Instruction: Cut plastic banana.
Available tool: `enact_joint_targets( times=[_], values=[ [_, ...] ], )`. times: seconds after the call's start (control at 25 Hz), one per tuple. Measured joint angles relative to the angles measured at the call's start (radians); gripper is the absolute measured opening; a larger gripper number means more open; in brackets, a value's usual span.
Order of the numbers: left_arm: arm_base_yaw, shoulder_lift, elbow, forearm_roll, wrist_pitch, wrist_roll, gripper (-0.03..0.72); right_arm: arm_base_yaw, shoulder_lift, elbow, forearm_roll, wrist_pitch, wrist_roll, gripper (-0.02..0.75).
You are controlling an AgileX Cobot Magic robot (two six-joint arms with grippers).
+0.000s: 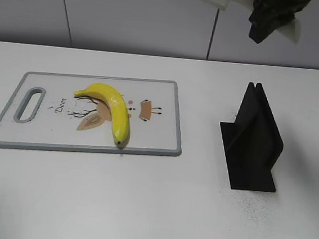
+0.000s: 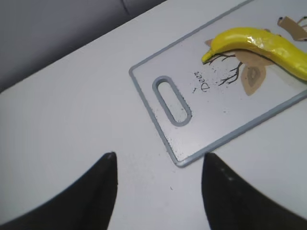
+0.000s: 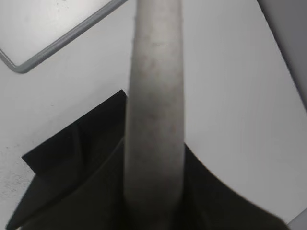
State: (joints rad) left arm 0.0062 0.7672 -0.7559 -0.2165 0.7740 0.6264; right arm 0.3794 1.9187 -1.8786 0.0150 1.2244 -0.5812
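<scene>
My right gripper (image 3: 153,211) pinches a pale knife (image 3: 154,96) high, upper right, ready to cut. Left gripper (image 2: 158,191) spread, waiting. The banana (image 1: 111,108) lies on the cutting board (image 1: 162,91), center-left.

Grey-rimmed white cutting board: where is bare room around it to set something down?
Bare white table runs along the near edge of the grey-rimmed white cutting board, and between its right edge and the black angled stand. On the board, the handle-slot end is free; the middle holds the glossy yellow plastic banana.
</scene>
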Motion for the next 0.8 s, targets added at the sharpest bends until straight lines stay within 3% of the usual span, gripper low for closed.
enact_joint_targets(
  times=[0.16, 0.4, 0.8],
  values=[
    [-0.048, 0.227, -0.172, -0.025, 0.011, 0.211, 0.545, 0.0, 0.059, -0.057, 0.062, 0.0, -0.271, 0.195],
    [-0.165, 0.53, -0.426, -0.03, 0.059, 0.467, 0.545, 0.0, 0.12, -0.091, 0.159, 0.0, -0.517, 0.195],
    [-0.344, 0.855, -0.682, -0.031, 0.07, 0.579, 0.545, 0.0, 0.195, -0.117, 0.242, -0.002, -0.673, 0.195]
  ],
)
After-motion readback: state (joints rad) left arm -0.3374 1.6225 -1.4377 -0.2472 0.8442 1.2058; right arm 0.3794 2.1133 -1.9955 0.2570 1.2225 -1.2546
